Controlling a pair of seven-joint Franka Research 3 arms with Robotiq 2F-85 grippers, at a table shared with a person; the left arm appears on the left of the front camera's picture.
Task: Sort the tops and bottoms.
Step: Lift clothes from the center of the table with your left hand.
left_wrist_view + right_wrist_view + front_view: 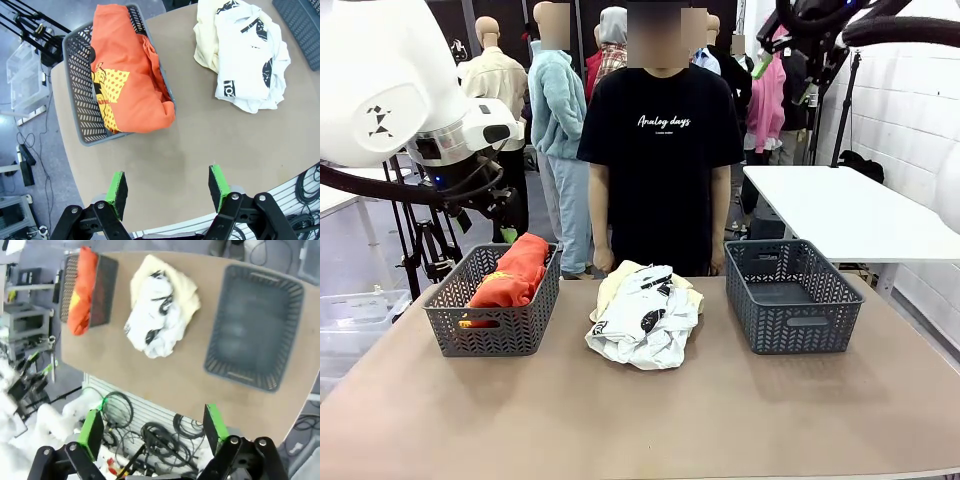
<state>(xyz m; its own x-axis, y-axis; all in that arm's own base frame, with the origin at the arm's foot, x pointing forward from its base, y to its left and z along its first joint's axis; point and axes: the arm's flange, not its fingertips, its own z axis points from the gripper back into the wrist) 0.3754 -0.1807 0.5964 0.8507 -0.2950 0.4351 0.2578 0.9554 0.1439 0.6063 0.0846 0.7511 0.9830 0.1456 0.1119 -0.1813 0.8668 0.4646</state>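
An orange-red garment (513, 276) (132, 85) (80, 290) lies piled in the left grey basket (490, 335) (75, 85) (104, 290). In the middle of the table, a crumpled white garment with black print (645, 318) (255, 60) (157, 322) rests on a pale yellow one (618, 280) (205, 35) (189, 290). My left gripper (505, 228) (167, 186) hangs open and holds nothing, high above the table's edge by the left basket. High at the upper right, my right gripper (785, 82) (152, 426) is open too, with nothing between its fingers.
The right grey basket (790, 325) (255, 370) has nothing in it. A person in a black T-shirt stands at the far edge, hands down by the table. A white table (840, 210) stands behind on the right. Bare tabletop lies in front of the baskets.
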